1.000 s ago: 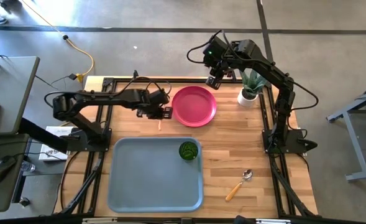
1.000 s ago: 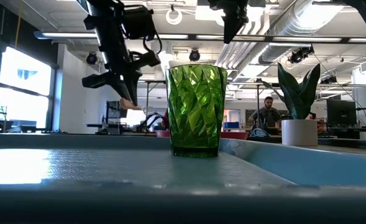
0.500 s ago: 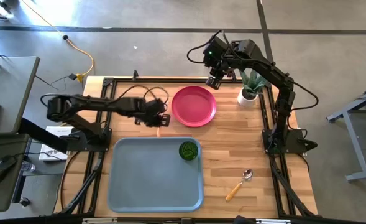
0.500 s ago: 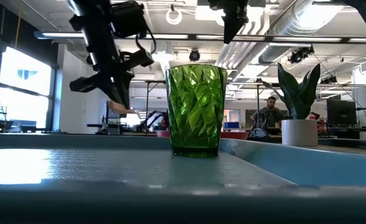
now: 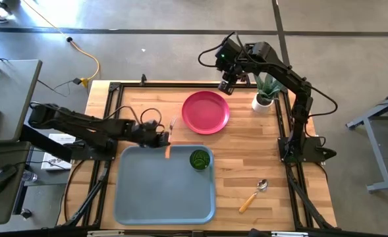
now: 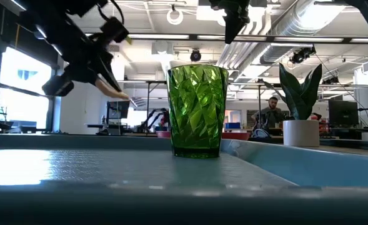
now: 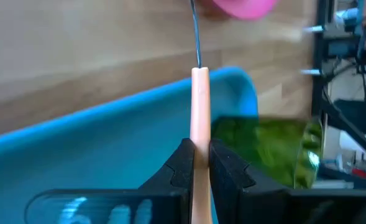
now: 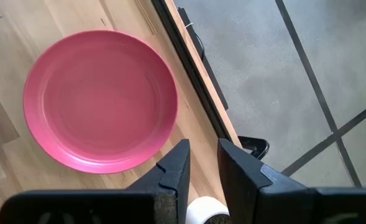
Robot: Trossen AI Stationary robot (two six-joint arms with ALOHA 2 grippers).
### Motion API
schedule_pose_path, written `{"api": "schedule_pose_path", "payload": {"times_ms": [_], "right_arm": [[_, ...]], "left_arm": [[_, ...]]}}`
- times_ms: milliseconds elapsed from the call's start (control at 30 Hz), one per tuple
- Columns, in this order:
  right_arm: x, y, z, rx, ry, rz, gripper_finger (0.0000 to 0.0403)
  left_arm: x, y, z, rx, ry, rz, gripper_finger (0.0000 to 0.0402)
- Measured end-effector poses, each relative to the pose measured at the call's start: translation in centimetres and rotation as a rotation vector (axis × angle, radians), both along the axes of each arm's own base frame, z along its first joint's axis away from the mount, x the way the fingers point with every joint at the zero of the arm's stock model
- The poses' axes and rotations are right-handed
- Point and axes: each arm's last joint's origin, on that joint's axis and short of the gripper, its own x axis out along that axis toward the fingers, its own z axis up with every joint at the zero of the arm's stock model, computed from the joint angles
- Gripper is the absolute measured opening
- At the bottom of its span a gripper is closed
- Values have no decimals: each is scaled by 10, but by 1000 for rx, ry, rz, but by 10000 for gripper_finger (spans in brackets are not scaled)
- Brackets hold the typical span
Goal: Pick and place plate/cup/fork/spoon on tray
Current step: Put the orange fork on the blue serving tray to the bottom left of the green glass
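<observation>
**Left gripper carries fork at tray's far edge; right gripper waits above plate**

Left arm reaches in low from the table's left side. Left gripper (image 5: pixel 161 139) sits at the far-left edge of the tray (image 5: pixel 141 191), fingers clenched on the orange-tan handle of the fork (image 5: pixel 169 137). Fork is off the wood: handle end pokes over the tray rim, tines point toward the plate (image 5: pixel 205 112) and stop short of it. The left wrist view shows the handle pinched between both fingers (image 7: pixel 181 167), thin metal neck running out past the tray corner.

Tray is near-centre, long side running parallel to the front edge. Most of its floor is bare; the cup (image 5: pixel 199 159) stands upright in the far-right corner, just beside the rim. Open wood strip between tray and plate.

Plate lies flat on the wood at far centre, well clear of the tray. Right gripper (image 5: pixel 226 86) hangs above the plate's far-right rim, near the table's back rail; fingers close together with a narrow gap, nothing between them, probably not fully shut.

White pot with plant (image 5: pixel 265 95) stands right of the plate, near the far-right corner.

Spoon (image 5: pixel 253 195) lies on bare wood right of the tray, near the front, bowl toward the far side.

Surface is pale wood planks in a black frame; grey concrete floor around, yellow cable (image 5: pixel 88 62) at far left.
</observation>
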Motion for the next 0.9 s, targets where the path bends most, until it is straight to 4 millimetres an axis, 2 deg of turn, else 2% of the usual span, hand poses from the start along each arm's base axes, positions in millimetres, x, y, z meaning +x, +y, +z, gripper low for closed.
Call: {"api": "schedule_pose_path", "payload": {"times_ms": [500,667,900], "right_arm": [[3,7,-1,196,-113,-53,74],[7,16,-1,225,-134,-78,74],[14,32,-1,253,-155,-100,74]], "left_arm": [[-39,-63,-12,20,-110,-36,18],[-50,-83,-12,43,-132,-61,19],[-75,-104,-17,60,-146,1,18]]}}
